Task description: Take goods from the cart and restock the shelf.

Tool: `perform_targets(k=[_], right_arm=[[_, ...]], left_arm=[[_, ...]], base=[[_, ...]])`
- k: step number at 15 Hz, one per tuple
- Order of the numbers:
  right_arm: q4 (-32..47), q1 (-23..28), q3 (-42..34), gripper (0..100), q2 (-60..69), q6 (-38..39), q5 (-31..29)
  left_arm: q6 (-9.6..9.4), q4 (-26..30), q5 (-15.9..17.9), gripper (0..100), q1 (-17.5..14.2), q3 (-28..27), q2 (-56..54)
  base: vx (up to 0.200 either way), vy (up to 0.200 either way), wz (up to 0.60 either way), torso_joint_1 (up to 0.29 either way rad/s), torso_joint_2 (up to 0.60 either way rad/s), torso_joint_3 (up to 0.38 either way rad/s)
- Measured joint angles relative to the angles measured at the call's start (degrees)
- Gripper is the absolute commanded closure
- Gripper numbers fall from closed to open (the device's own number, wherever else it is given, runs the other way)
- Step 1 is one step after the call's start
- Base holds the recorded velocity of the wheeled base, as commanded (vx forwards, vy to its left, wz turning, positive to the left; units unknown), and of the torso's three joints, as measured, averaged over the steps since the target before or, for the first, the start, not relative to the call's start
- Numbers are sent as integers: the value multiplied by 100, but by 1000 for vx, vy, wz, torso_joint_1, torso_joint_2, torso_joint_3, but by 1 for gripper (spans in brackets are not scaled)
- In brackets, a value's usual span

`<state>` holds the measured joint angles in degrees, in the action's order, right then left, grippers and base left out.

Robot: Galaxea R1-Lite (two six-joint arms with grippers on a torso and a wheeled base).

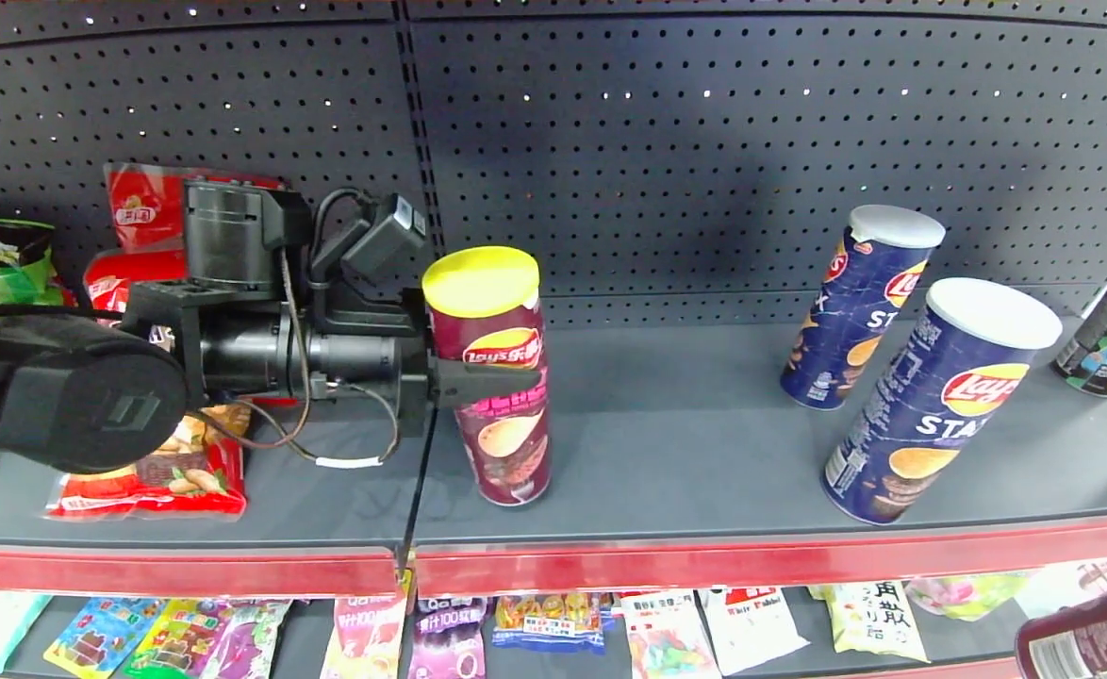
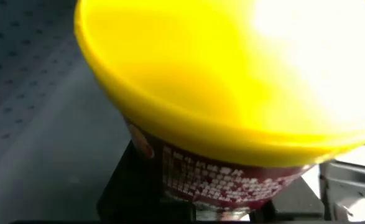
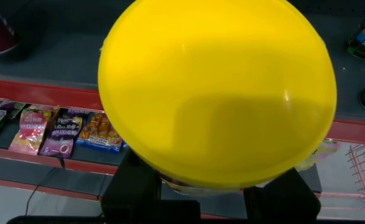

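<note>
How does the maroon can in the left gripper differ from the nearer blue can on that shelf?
The maroon can has a yellow lid; the blue can has a white one. The left gripper is shut on the maroon can; the blue can stands free. Both are tall lidded tubes at the same shelf.

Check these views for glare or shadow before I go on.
Left wrist view: glare whitens much of the left can's yellow lid. Right wrist view: the right can's lid evenly lit, bar a darker patch. Head view: broad shadow on the pegboard.
</note>
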<state>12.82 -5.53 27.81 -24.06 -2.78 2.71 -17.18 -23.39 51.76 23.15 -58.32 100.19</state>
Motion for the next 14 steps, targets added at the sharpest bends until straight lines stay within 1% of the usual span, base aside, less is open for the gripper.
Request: perform_targets(k=[1, 3, 4, 14], right_arm=[[4, 2, 11, 100, -29, 0, -2], [9, 2, 22, 100, -60, 0, -2], [9, 0, 22, 100, -71, -1, 0], [30, 6, 20, 100, -55, -1, -22]], left_arm=[[-105, 2, 98, 100, -2, 80, 2], [-239, 2, 218, 100, -4, 182, 33], [-266, 5, 251, 100, -4, 207, 55], [-285, -37, 368, 100, -13, 419, 96]], base=[[0, 0, 0, 0, 0, 0], [0, 0, 0, 0, 0, 0], [0, 0, 0, 0, 0, 0], [0, 0, 0, 0, 0, 0]])
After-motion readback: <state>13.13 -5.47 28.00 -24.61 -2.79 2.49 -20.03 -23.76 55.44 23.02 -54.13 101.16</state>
